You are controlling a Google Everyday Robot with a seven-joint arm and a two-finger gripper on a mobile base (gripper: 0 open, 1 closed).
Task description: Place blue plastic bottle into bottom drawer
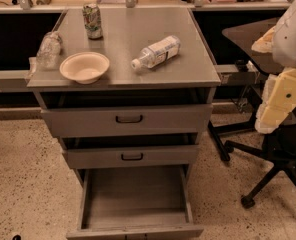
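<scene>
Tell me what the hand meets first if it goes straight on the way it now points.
The hand, at the right edge of the view, seems to point down and left. That line would likely reach the black office chair's base first, then the speckled floor. Depth is unclear, so this is a guess.

My feed shows warm, yellowish light falling from above: the grey cabinet top (133,34) is evenly lit with a faint sheen, while the gaps over the two upper drawers (128,121) read nearly black. The open bottom drawer (135,194) sits in softer shade, its floor dimmer towards the back. The gripper (274,115) hangs at the right edge above the office chair (268,179) and glows pale yellow.
</scene>
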